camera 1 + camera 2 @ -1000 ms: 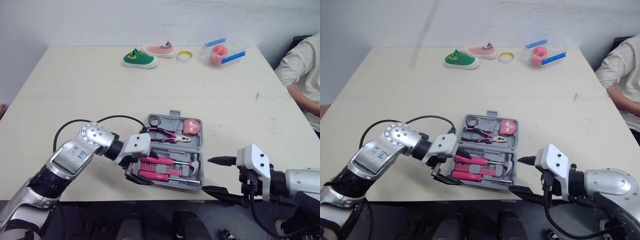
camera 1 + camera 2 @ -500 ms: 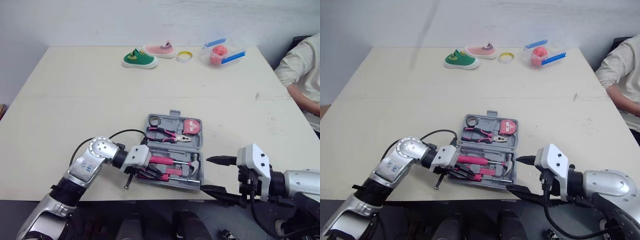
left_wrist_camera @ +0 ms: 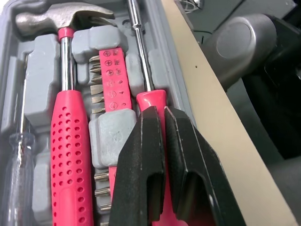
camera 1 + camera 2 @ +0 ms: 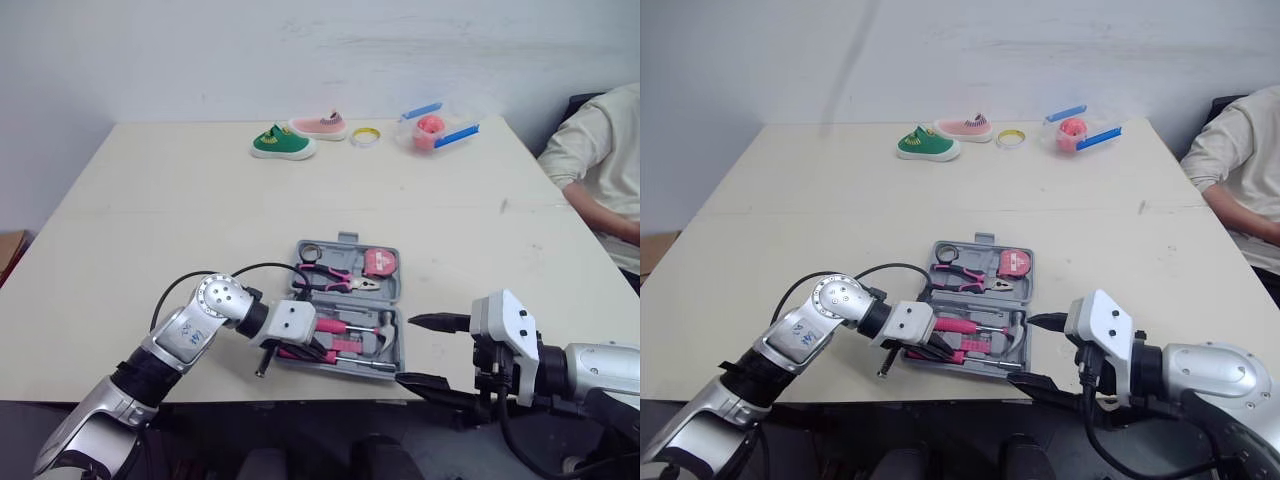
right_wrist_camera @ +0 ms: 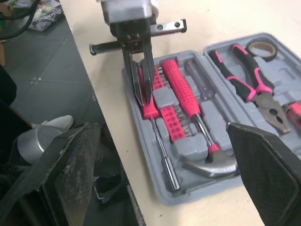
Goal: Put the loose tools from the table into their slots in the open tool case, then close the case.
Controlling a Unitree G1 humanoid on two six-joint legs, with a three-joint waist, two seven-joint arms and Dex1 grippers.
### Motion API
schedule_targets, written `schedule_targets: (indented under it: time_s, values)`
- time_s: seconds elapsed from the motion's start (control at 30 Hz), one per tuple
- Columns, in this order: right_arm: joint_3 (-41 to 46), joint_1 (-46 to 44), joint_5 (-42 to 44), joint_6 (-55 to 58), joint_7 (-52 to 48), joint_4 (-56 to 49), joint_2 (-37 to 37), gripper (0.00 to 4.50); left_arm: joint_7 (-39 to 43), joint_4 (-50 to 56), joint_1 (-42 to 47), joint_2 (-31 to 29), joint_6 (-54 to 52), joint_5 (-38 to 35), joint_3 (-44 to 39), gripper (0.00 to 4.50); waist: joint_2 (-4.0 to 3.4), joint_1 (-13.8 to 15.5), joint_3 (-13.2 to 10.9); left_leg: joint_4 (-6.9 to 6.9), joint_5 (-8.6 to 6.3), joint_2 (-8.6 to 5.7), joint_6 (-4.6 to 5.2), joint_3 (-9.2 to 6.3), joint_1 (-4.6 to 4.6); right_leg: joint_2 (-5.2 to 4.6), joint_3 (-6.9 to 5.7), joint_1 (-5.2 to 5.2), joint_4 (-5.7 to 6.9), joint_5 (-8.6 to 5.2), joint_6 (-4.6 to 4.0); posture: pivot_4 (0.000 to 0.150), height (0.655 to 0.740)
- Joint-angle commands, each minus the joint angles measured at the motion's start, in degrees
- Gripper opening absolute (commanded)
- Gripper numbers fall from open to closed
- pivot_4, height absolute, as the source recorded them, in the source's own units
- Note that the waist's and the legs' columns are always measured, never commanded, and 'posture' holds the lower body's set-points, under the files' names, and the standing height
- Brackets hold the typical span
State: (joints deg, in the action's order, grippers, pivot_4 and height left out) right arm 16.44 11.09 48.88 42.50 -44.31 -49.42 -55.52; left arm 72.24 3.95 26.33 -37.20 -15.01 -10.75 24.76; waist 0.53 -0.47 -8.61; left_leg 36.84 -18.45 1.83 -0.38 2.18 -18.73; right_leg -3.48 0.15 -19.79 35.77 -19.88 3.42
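The grey tool case lies open near the table's front edge. It holds a pink-handled hammer, a strip of bits, a pink screwdriver, pliers and a tape measure. My left gripper is shut, and its fingertips rest on top of the screwdriver's handle in the front slot; the right wrist view shows the black fingers together. My right gripper stands open just right of the case, at the table edge, with nothing in it.
At the table's far side lie a green shoe, a pink shoe, a yellow tape roll and a clear box with blue clips. A person in a light sleeve sits at the right.
My left gripper was open at the case's left front corner; it has shut and now sits over the screwdriver handle. The camera has shifted. The right arm has not moved.
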Motion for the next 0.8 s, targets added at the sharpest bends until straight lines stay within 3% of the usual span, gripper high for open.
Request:
schedule_targets:
  time_s: [0.03,0.07,0.17,0.37,0.47,0.67,0.7,0.8]
  values:
    - [3.1,0.9,-1.6,-1.4,1.3,0.1,1.0,4.50,3.8,5.5,-1.7,-3.5,-10.3,-10.9,-7.1,0.13,0.32,-0.4,-0.2,0.01,0.01,0.00,-0.03,0.00,-0.10,0.00,-0.01,-0.14,0.12,0.03,0.06,0.150,0.7400]
    - [3.3,1.0,-2.7,-1.8,1.9,1.0,1.4,4.50,3.5,6.1,-1.7,-4.4,-12.1,-12.6,-9.5,0.13,0.54,-0.6,-0.3,0.11,0.09,0.02,-0.18,-0.02,-0.51,0.01,-0.08,-0.88,0.35,0.35,0.65,0.150,0.7400]
    - [2.8,0.8,-7.6,-3.4,3.7,4.9,2.4,4.50,1.0,4.6,-1.6,-6.0,-13.2,-13.7,-14.9,0.13,0.64,-0.3,-0.4,0.51,0.34,-0.05,-0.51,-0.14,-1.82,0.02,-0.19,-2.24,0.81,0.41,0.74,0.150,0.7400]
    - [-3.3,-5.4,-16.0,-3.8,7.9,14.6,4.5,4.50,-7.4,-9.8,1.5,-6.6,-3.7,-3.9,-18.0,0.13,0.71,0.2,-0.6,0.45,0.36,-0.18,-0.24,-0.02,-1.95,0.00,-0.09,-2.44,0.80,0.47,0.84,0.150,0.7400]
    - [-7.7,-8.5,-21.0,-5.3,8.0,19.5,4.8,3.59,-11.3,-15.4,4.3,-4.1,-1.7,-0.2,-17.0,0.00,0.76,0.4,-0.7,0.42,0.39,-0.21,-0.20,-0.01,-1.96,-0.02,-0.06,-2.49,0.84,0.51,0.88,0.150,0.7400]
    - [-16.8,-17.1,-25.9,-5.8,7.5,25.4,8.9,0.42,-14.0,-19.3,6.7,2.1,0.0,3.5,-14.2,0.00,0.75,0.3,-0.7,0.57,0.39,-0.23,-0.20,0.04,-2.54,-0.01,-0.08,-2.97,1.03,0.52,0.91,0.150,0.7400]
    - [-18.0,-18.1,-26.2,-5.8,7.1,25.7,9.7,0.09,-14.3,-19.1,6.8,3.0,-0.3,3.5,-14.1,0.00,0.75,0.3,-0.7,0.56,0.39,-0.22,-0.20,0.05,-2.58,0.00,-0.08,-3.00,1.12,0.52,0.91,0.150,0.7400]
    - [-20.9,-20.6,-27.5,-6.5,6.4,26.5,11.7,0.09,-14.4,-17.9,6.4,4.7,-1.7,3.4,-13.5,0.00,0.75,0.3,-0.7,0.55,0.39,-0.20,-0.20,0.06,-2.57,0.01,-0.08,-3.00,1.12,0.52,0.91,0.150,0.7400]
